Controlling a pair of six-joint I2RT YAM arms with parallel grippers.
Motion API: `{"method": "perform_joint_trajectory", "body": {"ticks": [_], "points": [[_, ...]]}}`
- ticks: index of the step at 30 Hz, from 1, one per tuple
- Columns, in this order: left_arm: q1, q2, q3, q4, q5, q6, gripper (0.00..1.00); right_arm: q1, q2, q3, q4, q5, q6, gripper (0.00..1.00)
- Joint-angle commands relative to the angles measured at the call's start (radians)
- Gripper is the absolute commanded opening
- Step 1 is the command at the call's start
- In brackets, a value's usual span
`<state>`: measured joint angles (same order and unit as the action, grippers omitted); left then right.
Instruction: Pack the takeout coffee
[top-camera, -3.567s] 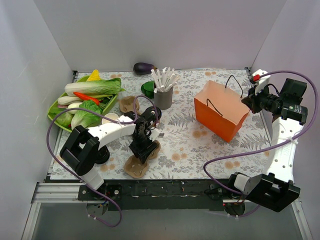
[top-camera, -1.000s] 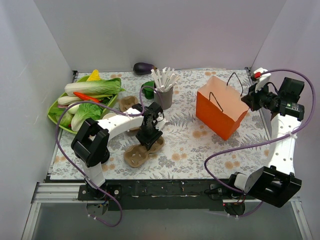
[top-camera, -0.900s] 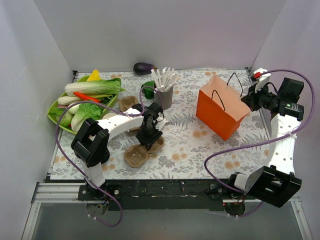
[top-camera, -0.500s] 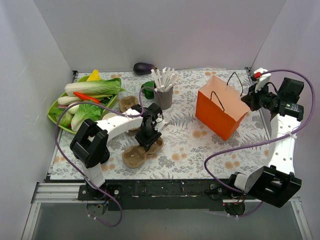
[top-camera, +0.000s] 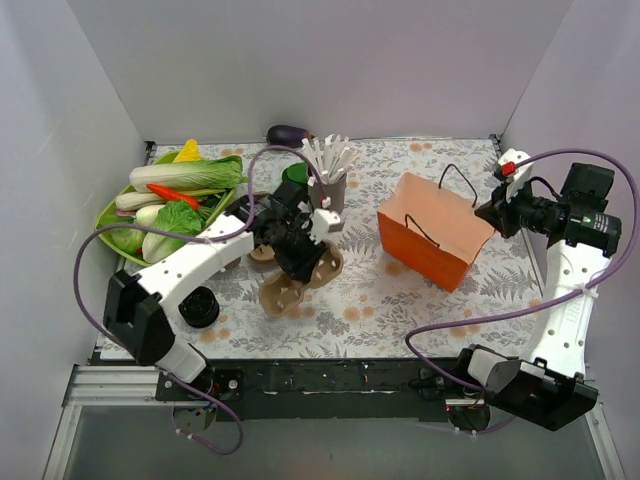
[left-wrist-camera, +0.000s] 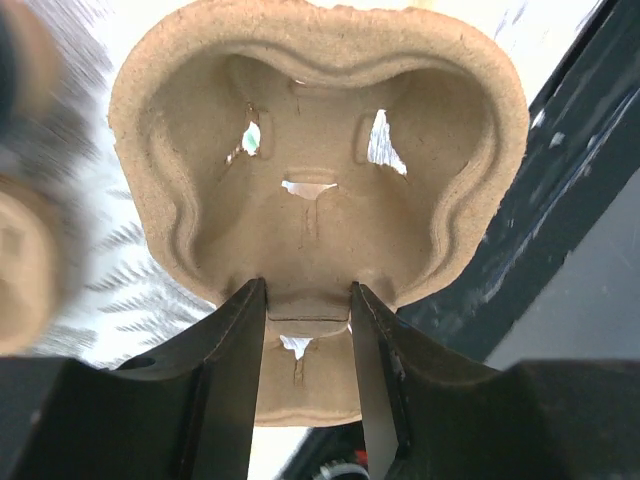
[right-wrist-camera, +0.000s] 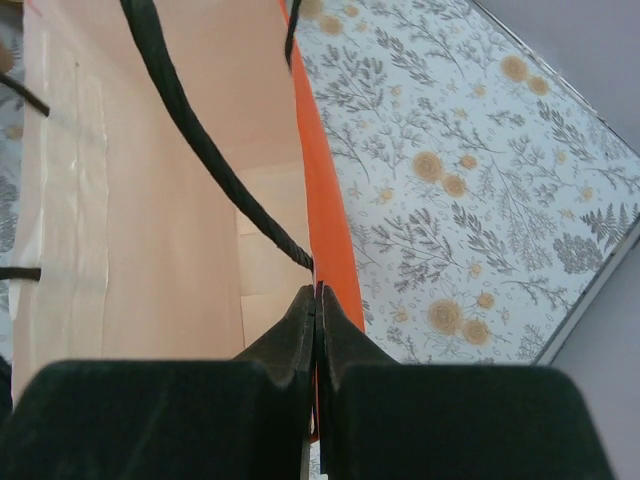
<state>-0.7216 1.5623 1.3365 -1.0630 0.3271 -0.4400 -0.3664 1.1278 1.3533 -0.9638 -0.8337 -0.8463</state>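
White walls (top-camera: 300, 60) close in your floral-print worktop (top-camera: 380, 300) on three sides. At far left sits a green tray (top-camera: 108, 222) heaped with vegetables. Nearer you, beside the left arm's base, stands what looks like a stack of black lids. Your left end effector (left-wrist-camera: 307, 290) is clamped on the centre ridge of the pulp carrier tray (left-wrist-camera: 320, 150), held off the worktop. Behind it stands a grey cup of white sticks (top-camera: 328, 175). Your right end effector (right-wrist-camera: 315, 295) is pinched tight on the rim of the orange paper bag (top-camera: 430, 235).
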Motion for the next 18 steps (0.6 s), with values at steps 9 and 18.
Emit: {"method": "perform_joint_trajectory", "body": {"ticks": [9, 18], "points": [[0.059, -0.173, 0.405, 0.362, -0.008, 0.072, 0.0, 0.128, -0.056, 0.095, -0.346, -0.174, -0.117, 0.01], [0.059, -0.111, 0.576, 0.426, 0.142, 0.001, 0.0, 0.322, -0.056, -0.015, -0.116, -0.214, 0.171, 0.01]]}}
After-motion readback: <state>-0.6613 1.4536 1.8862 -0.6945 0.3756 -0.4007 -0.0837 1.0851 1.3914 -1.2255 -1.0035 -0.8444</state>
